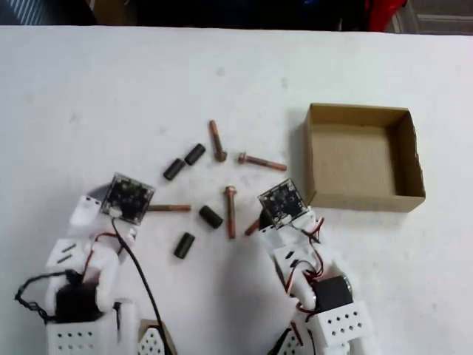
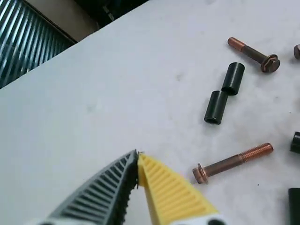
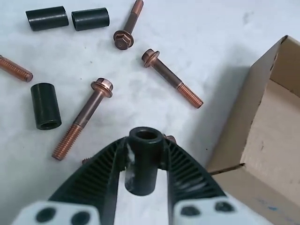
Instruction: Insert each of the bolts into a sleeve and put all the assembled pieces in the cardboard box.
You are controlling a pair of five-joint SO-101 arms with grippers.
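Found the right gripper (image 3: 145,141) clamped on a black sleeve (image 3: 143,168), gripped from both sides, with the open bore turned toward the wrist camera. Saw copper ends of a half-hidden bolt (image 1: 253,227) peeking out beneath that gripper, at seven o'clock from the cardboard box (image 1: 366,200). Saw the box sitting open-topped at three o'clock on the white table (image 1: 111,89), just beside the right arm.

Found the left gripper (image 2: 137,155) closed, with grey and yellow tips pressed together above the tabletop. Noted the nearest bolt (image 2: 233,163) lying flat near those tips, head toward them. Placed it, in the high view, at three o'clock from the left arm's wrist.

Saw the rest scattered near the table's centre, at nine o'clock from the box. Saw a first sleeve (image 1: 195,154) and a second sleeve (image 1: 174,169) almost end to end at eleven o'clock of the scatter. Saw a slanted bolt (image 1: 216,140) at twelve o'clock, head nearer the arms, and a crosswise bolt (image 1: 262,161) at two o'clock, head pointing away from the box. Saw a middle bolt (image 1: 230,211) lying along the six-to-twelve line, head at the twelve o'clock end, with a third sleeve (image 1: 211,217) just beside it at nine o'clock. Saw a fourth sleeve (image 1: 185,245) at seven o'clock of the scatter, apart from the others
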